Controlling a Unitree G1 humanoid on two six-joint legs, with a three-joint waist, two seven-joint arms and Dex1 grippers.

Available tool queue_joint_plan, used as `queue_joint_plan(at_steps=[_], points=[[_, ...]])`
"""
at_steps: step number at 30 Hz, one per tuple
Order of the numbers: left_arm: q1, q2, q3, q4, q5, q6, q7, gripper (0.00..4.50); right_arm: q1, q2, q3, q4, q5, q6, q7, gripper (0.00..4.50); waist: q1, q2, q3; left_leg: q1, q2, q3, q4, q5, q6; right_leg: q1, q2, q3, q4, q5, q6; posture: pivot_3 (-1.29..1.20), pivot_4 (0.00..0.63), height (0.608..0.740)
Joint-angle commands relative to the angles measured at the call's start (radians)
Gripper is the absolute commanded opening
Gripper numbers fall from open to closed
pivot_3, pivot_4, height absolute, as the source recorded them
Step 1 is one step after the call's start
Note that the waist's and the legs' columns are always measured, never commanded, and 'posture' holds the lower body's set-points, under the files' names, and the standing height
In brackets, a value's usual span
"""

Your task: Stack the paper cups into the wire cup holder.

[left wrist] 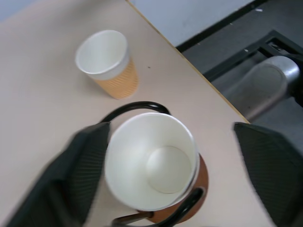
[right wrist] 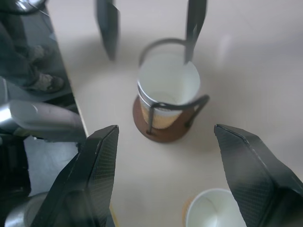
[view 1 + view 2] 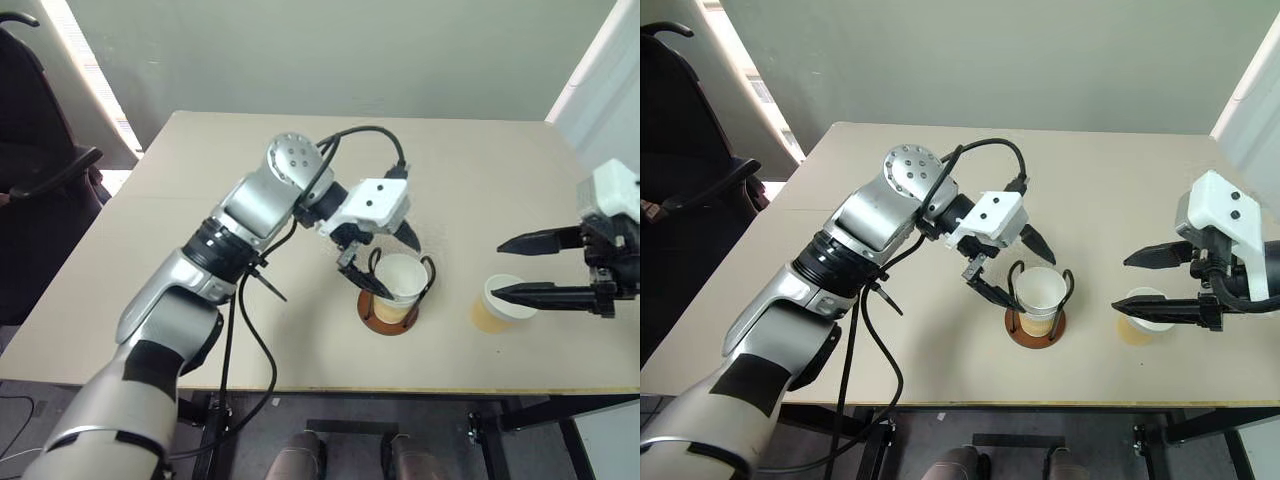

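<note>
At frame centre the left gripper [image 3: 378,252] is hovering with fingers released around cups [image 3: 398,281] nested in the holder [image 3: 388,312], while the right gripper [image 3: 520,267], fingers spread, is straddling a light, crushable cup [image 3: 499,303] on the table [image 3: 200,200], best pinched gently at mid-wall.

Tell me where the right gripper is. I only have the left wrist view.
Observer: Right gripper is over the loose cup, to the right of the holder.
Operator: Gripping it?
Observer: No. Its fingers are open and the loose cup stands on the table.
Operator: Is the other cup seated?
Observer: From the side it looks so. The seated cup stands upright inside the wires, its foot down at the base.
</note>
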Motion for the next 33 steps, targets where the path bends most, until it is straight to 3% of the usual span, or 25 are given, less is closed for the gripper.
queue_joint_plan(at_steps=[1,9,15,25,28,33], points=[[-0.044,0.018,0.116,0.005,-0.028,0.029,0.019,4.47,0.032,-0.004,0.008,-0.04,-0.028,-0.007,-0.033,3.32,0.0,0.0,0.0,0.0,0.0,0.0,0.0,0.0,0.0,0.0,0.0,0.0,0.0,0.0,0.0,0.0,0.15,0.74],[0.058,0.138,0.248,-0.024,-0.063,0.104,0.016,4.47,0.167,-0.029,0.109,-0.065,-0.228,-0.15,-0.027,3.32,-0.001,0.001,-0.001,0.001,0.0,0.0,0.0,-0.002,0.0,0.0,0.0,0.0,-0.001,-0.001,0.001,0.0,0.15,0.74],[0.144,0.205,0.292,-0.077,-0.047,0.15,0.082,4.47,0.199,-0.058,0.257,0.012,-0.418,-0.289,-0.02,3.32,0.001,0.001,-0.001,0.0,0.0,0.0,0.001,-0.002,0.0,0.0,0.0,0.0,-0.001,-0.001,0.001,0.0,0.15,0.74],[0.226,0.242,0.333,-0.208,-0.092,0.242,0.133,4.47,0.138,-0.017,0.404,0.112,-0.543,-0.413,0.052,3.32,0.0,0.001,-0.001,0.001,0.0,0.0,0.001,-0.002,0.0,0.0,0.0,0.0,0.0,0.0,0.0,0.0,0.15,0.74],[0.248,0.247,0.334,-0.233,-0.095,0.246,0.141,4.5,0.091,0.024,0.466,0.126,-0.593,-0.456,0.06,2.74,-0.003,0.001,-0.001,0.002,0.0,0.0,0.0,-0.002,0.0,0.001,0.0,0.0,0.0,0.0,0.0,0.0,0.15,0.74],[0.286,0.261,0.316,-0.247,-0.077,0.217,0.132,4.5,0.044,0.066,0.529,0.157,-0.657,-0.479,0.077,1.08,-0.004,0.001,-0.001,0.002,0.001,0.0,0.001,-0.002,0.0,0.001,0.0,0.0,0.001,0.0,-0.001,0.0,0.15,0.74]])
